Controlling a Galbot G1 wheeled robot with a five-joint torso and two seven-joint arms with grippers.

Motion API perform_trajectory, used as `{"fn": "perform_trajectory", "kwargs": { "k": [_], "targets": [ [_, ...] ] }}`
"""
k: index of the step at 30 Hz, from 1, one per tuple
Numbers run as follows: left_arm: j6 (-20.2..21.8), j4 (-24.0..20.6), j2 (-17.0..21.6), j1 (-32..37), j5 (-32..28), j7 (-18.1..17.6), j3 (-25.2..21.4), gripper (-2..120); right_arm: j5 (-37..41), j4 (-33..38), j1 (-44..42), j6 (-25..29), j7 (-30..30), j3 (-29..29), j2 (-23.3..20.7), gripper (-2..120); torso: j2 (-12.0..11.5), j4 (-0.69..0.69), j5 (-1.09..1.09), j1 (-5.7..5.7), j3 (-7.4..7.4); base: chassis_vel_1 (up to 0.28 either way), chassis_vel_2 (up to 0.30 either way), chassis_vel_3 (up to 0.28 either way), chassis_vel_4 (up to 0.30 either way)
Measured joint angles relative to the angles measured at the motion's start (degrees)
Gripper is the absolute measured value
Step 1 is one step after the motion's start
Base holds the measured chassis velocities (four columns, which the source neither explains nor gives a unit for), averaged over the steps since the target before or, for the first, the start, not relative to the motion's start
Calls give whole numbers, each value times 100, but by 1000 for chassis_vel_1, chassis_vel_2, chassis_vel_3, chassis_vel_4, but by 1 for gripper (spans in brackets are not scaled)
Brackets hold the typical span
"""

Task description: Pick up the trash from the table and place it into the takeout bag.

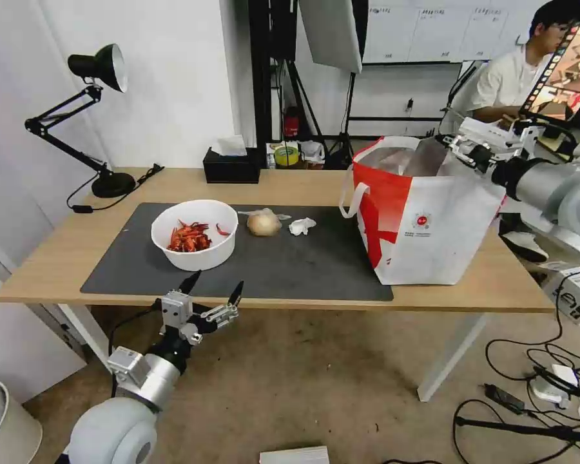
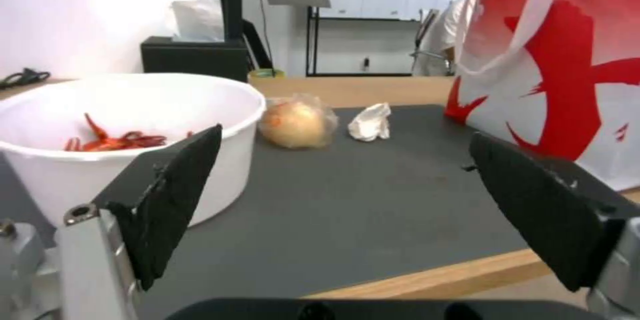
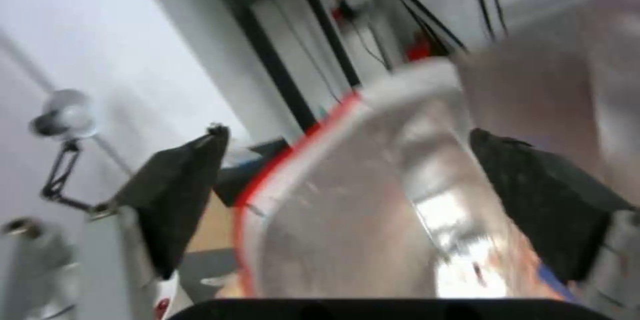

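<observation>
The left gripper [image 1: 213,289] hangs at the desk's [image 1: 58,264] near edge, fingers spread, the bowl of crayfish shells [image 1: 194,234] just beyond, nearest this arm. Farther right, the right gripper [image 1: 456,144], fingers parted and empty, hovers over the takeout bag [image 1: 432,219].
</observation>
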Motion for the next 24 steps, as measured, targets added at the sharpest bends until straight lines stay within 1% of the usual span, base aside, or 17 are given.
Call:
{"fn": "perform_trajectory", "kwargs": {
  "k": [1,2,4,5,7,9,11,12,13,16,17,19,20,22,23,24],
  "targets": [
    [-2,-25,-3,30,2,1,-28,100,-189,112,-97,126,-220,19,-52,97,0,0,-1,0,0,0,0,0,0],
    [-13,-55,-4,64,2,4,-70,100,-383,291,-250,358,-543,53,-132,98,0,0,-1,0,0,0,0,0,0],
    [-50,-95,9,133,0,41,-183,100,-651,664,-561,640,-956,146,-308,100,0,1,-2,0,0,0,0,0,0],
    [-50,-95,9,133,0,41,-183,100,-651,664,-561,640,-956,146,-308,100,0,1,-2,0,0,0,0,0,0],
    [-41,-143,18,246,3,70,-332,100,-999,1040,-947,809,-1220,297,-475,100,0,-1,-2,0,0,0,0,0,0],
    [-36,-156,14,293,16,77,-380,100,-1130,1171,-1088,871,-1267,349,-516,100,0,0,-1,0,0,0,0,0,0],
    [-73,-155,-36,440,152,137,-524,100,-1652,1533,-1672,1074,-1345,446,-572,100,0,-1,-2,-1,-1,0,0,0,0],
    [-134,-134,-74,509,218,154,-574,100,-1948,1630,-1929,1179,-1365,446,-550,100,0,-1,-1,-1,0,0,0,0,0],
    [-134,-134,-74,509,218,154,-574,100,-1948,1630,-1929,1179,-1365,446,-550,100,0,-1,-1,-1,0,0,0,0,0],
    [-282,-110,-170,652,332,174,-622,100,-2582,1742,-2457,1412,-1372,388,-326,100,0,0,0,-1,0,0,0,0,0],
    [-282,-110,-170,652,332,174,-622,100,-2582,1742,-2457,1412,-1372,388,-326,100,0,0,0,-1,0,0,0,0,0],
    [-360,-91,-215,705,377,178,-646,100,-3006,1745,-2779,1593,-1388,337,-126,100,0,1,-1,-1,0,0,0,0,0],
    [-360,-91,-215,705,377,178,-646,100,-3006,1745,-2779,1593,-1388,337,-126,100,0,1,-1,-1,0,0,0,0,0],
    [-481,-12,-265,773,405,180,-698,100,-3504,1700,-3304,1876,-1435,296,163,100,0,0,0,-1,0,0,0,0,0],
    [-481,-12,-265,773,405,180,-698,100,-3504,1700,-3304,1876,-1435,296,163,100,0,0,0,-1,0,0,0,0,0],
    [-537,29,-284,802,430,181,-712,100,-3612,1689,-3492,1962,-1441,292,262,100,0,0,0,-1,0,0,0,0,0]
  ]
}}
